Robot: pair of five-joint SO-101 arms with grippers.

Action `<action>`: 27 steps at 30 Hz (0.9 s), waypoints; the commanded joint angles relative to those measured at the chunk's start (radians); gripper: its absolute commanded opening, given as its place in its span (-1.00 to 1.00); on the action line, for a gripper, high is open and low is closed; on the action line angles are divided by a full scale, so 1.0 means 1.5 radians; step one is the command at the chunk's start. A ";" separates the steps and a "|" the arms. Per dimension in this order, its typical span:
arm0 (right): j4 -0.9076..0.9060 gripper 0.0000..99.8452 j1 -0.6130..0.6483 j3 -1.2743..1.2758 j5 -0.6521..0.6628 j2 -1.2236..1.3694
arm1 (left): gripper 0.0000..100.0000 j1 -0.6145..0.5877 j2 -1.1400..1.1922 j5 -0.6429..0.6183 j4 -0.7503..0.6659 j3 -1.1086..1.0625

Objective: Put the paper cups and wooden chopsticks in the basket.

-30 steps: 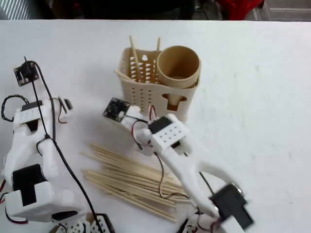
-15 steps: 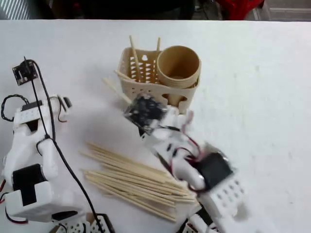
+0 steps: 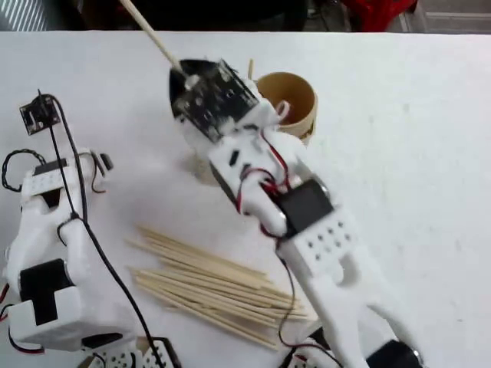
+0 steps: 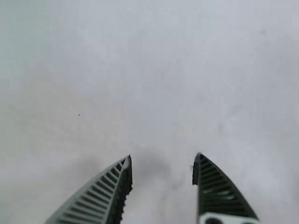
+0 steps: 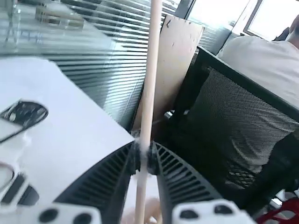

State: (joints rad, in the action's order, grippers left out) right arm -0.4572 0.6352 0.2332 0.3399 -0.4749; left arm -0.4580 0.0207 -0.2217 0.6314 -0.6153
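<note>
My right gripper (image 3: pixel 189 77) is raised over the cream plastic basket (image 3: pixel 196 161) and is shut on one wooden chopstick (image 3: pixel 149 34) that slants up and away to the left. In the right wrist view the chopstick (image 5: pixel 150 70) runs between the closed fingers of the right gripper (image 5: pixel 144 156). A brown paper cup (image 3: pixel 289 96) stands in the basket's right half, and the arm hides most of the basket. A pile of several chopsticks (image 3: pixel 207 284) lies on the table in front. My left gripper (image 4: pixel 161 163) is open over bare table.
The left arm (image 3: pixel 46 230) is folded at the table's left side with a black cable looping beside it. The white table (image 3: pixel 399 153) stretches open to the right of the basket. A person sits in a mesh chair (image 5: pixel 224 140) in the room behind.
The right arm has lifted from beside the chopstick pile up over the basket, carrying one chopstick and swinging it to point up and left. The left arm has not moved.
</note>
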 commanded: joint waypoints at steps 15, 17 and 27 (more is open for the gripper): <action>0.066 -0.97 -0.105 -0.007 -0.105 0.122 | -0.55 0.003 -0.002 -0.011 -0.010 0.001; 0.065 -0.97 -0.106 0.012 -0.104 0.111 | -0.55 0.003 -0.002 -0.011 -0.010 0.001; 0.061 -0.84 -0.107 0.070 -0.103 0.047 | -0.55 0.002 -0.002 -0.011 -0.010 0.001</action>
State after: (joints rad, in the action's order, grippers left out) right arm -0.3775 0.4818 0.3406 0.1895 -0.3276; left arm -0.4580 0.0207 -0.2217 0.6314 -0.6183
